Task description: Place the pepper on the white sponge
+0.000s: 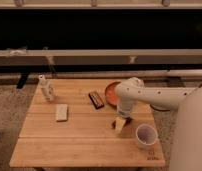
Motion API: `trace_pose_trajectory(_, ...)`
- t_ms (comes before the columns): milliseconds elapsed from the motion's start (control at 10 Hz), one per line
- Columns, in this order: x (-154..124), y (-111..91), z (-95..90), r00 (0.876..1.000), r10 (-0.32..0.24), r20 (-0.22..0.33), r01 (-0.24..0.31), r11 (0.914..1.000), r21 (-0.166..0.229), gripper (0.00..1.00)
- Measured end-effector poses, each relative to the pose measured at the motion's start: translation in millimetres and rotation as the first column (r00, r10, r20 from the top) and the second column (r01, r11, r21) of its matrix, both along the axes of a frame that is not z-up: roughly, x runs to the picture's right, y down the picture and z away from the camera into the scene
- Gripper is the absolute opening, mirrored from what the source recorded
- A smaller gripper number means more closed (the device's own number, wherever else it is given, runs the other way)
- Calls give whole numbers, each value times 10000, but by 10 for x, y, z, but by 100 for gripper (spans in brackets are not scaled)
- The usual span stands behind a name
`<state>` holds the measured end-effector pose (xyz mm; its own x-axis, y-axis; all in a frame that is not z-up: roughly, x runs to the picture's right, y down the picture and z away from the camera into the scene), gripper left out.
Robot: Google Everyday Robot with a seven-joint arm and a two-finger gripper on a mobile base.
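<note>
The white sponge [61,112] lies flat on the left half of the wooden table [84,145]. My gripper [119,123] is low over the table right of the middle, in front of the orange bowl [111,93] and well to the right of the sponge. A small dark red-brown thing, the pepper [115,120], shows right at the gripper's tip, mostly hidden by it. I cannot tell whether the pepper is held or resting on the table.
A flat dark bar [96,99] lies left of the bowl. A small white bottle [46,89] stands at the back left. A white cup [145,135] stands near the front right, close to the gripper. The arm [159,95] reaches in from the right.
</note>
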<state>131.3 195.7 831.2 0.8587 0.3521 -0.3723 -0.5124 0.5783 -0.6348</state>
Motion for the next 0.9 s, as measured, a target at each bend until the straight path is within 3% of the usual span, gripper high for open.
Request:
trace_pose_trajectory(200,3,39,58,9999,-2,-140,1,10000,-53,80)
trace_pose_trajectory(300,-6,59,89,9997,-51,-225,50,10000,-54,75)
trace_pose_trajectory(900,16,33,107,9971,-335,-682,354,9990,267,16)
